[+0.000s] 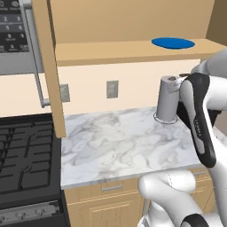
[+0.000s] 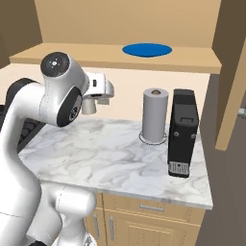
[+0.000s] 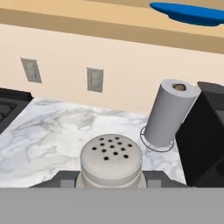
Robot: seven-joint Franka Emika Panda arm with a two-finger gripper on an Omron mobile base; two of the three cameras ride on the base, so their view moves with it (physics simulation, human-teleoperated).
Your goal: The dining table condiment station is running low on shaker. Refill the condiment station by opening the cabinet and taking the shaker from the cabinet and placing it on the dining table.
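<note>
The shaker is clamped between the jaws of the gripper, held above the marble counter. The cabinet is seen open, with a blue plate on its shelf. No readable writing is seen on the paper roll or black appliance.

The white arm rises from its base at the counter's front edge, elbow bent high, and reaches out over the counter's left half in the right base view. Its gripper hangs in the air above the marble — well clear of the surface. In the hand view the jaws stand closed on either side of the shaker, its perforated pale cap upright between them — held level.
</note>
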